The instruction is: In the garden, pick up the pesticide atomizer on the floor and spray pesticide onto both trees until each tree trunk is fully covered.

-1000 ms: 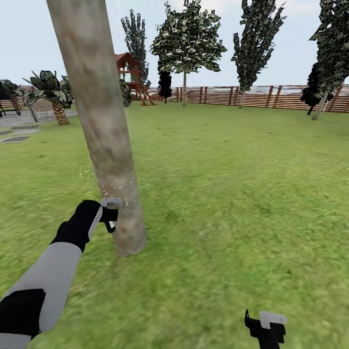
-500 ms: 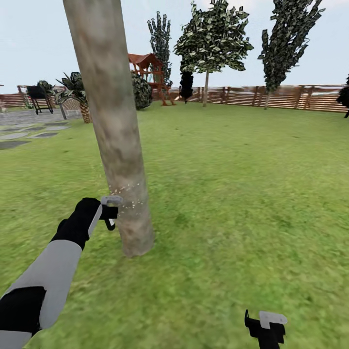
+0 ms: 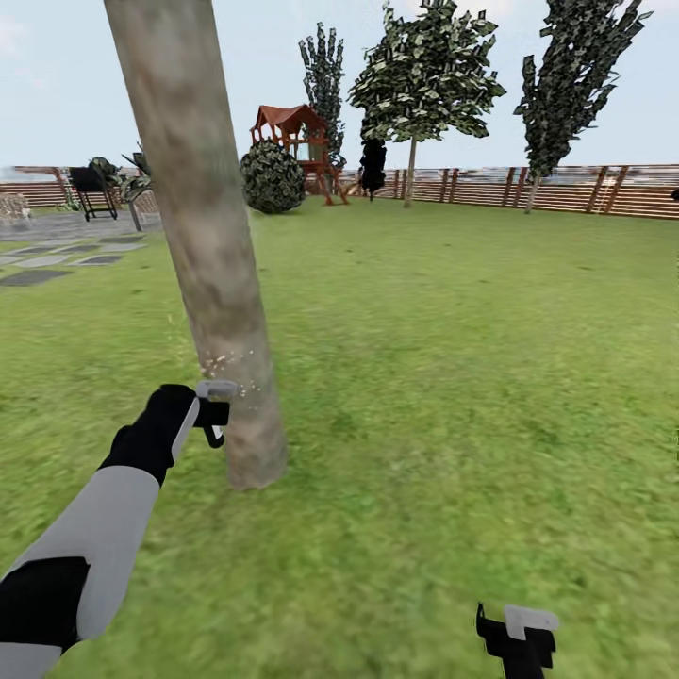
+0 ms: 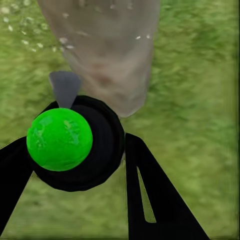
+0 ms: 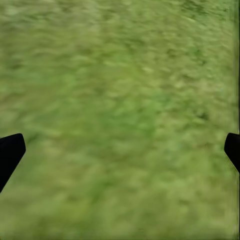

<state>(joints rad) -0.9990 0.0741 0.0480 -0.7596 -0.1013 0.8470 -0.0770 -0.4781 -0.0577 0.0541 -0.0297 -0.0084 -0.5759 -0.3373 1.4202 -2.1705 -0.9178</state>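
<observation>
The left gripper (image 3: pixel 215 416) squeezes the black pesticide atomizer (image 4: pixel 82 145), green ball on top, beside the tree trunk (image 3: pixel 203 236). The right gripper (image 5: pixel 120 150) gapes wide over grass (image 5: pixel 125 90).

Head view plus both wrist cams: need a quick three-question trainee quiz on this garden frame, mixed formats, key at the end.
1. True or false: the left claw is held close beside the tree trunk.
2. What lies under the right claw? A) paving stones B) grass C) fence
3. Fill in: in the left wrist view, the sprayer between the claw's fingers has a bright ____ ball on it.

Key
1. True; pale specks dot the bark beside it.
2. B, the lawn; its fingers stand wide apart with nothing between.
3. Green.
</observation>
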